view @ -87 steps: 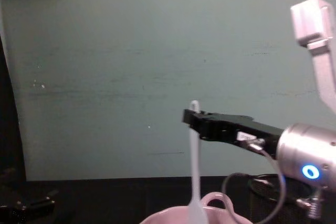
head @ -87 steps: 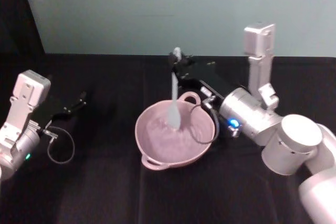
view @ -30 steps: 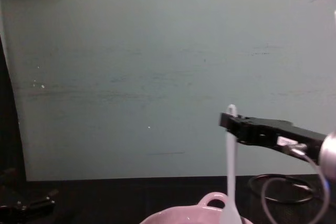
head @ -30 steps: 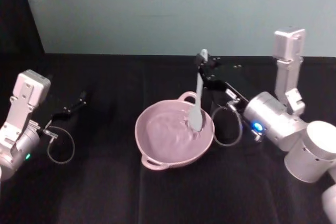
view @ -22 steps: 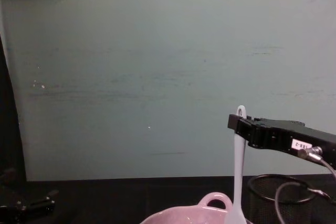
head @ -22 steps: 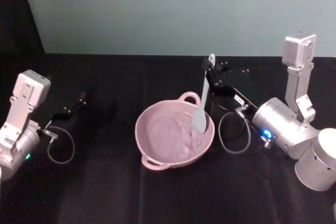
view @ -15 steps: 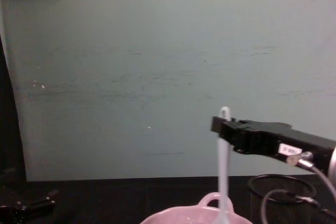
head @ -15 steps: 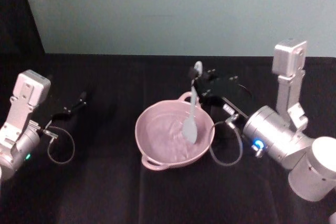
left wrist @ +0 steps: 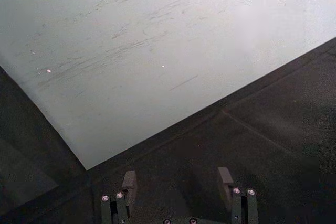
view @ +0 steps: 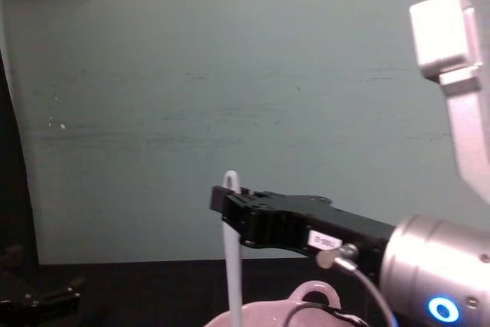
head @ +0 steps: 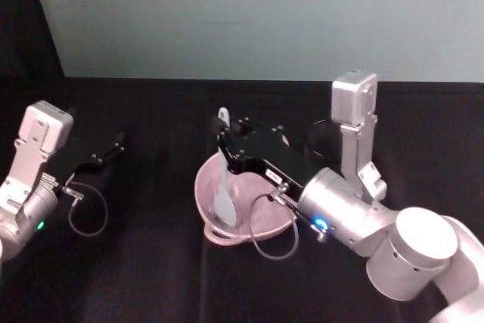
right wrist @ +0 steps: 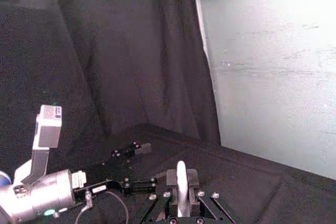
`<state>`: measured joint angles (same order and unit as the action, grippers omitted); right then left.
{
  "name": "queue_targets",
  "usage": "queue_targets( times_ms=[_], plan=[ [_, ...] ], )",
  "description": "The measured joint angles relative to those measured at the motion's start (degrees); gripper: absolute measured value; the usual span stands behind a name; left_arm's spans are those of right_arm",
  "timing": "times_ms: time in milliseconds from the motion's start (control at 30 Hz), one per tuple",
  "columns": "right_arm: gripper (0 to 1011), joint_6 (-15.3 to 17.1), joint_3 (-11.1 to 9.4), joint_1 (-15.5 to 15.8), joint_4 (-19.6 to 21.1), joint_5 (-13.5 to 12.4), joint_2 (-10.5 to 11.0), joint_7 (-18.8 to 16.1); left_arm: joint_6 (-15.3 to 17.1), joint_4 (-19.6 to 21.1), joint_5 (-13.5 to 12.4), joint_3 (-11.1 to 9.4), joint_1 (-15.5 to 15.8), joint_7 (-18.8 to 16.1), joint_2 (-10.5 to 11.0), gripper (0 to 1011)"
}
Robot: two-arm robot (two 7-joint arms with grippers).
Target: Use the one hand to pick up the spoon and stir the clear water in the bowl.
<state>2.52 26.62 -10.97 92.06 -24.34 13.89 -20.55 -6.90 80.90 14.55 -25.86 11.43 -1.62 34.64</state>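
My right gripper (head: 224,144), black and elongated, reaches over the pale pink bowl (head: 203,184) and is shut on the upper handle of the white spoon (head: 224,187). The spoon hangs almost upright, and its scoop dips into the water on the bowl's left side. From the chest view the spoon handle (view: 232,266) drops from the right gripper (view: 224,206) toward the bowl's left side. The right wrist view shows the handle (right wrist: 181,182) clamped between the fingers. My left gripper (head: 102,156) rests parked at the far left, open (left wrist: 177,179).
The black tabletop (head: 151,262) runs back to a pale green wall (head: 227,20). A grey cable (head: 266,243) loops from the right wrist over the bowl's front rim. A black wire-mesh cup (head: 319,132) stands behind the right arm. A cable loop (head: 85,217) lies by the left arm.
The right gripper has swept the spoon from the bowl's right side across to its left side, and the right arm has swung in over the bowl. The left arm has not moved.
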Motion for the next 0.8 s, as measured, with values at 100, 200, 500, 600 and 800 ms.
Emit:
queue_targets(
  times_ms=[100,200,500,600,800],
  plan=[
    [120,-0.5,0.5,-1.0,-1.2,0.5,-0.9,0.1,0.0,0.0,0.0,0.0,0.0,0.0,0.0,1011],
    [120,-0.8,0.7,-2.3,-2.8,0.9,-1.7,0.2,0.0,0.0,0.0,0.0,0.0,0.0,0.0,1011],
    [120,-1.7,-0.6,-5.3,-7.8,1.4,-2.9,0.8,0.0,0.0,0.0,0.0,0.0,0.0,0.0,1011],
    [120,-2.2,-2.5,-6.1,-9.4,1.5,-2.5,1.6,0.0,0.0,0.0,0.0,0.0,0.0,0.0,1011],
    [120,-2.4,-5.6,-5.9,-9.6,1.4,-1.0,2.9,0.0,0.0,0.0,0.0,0.0,0.0,0.0,1011]
  ],
)
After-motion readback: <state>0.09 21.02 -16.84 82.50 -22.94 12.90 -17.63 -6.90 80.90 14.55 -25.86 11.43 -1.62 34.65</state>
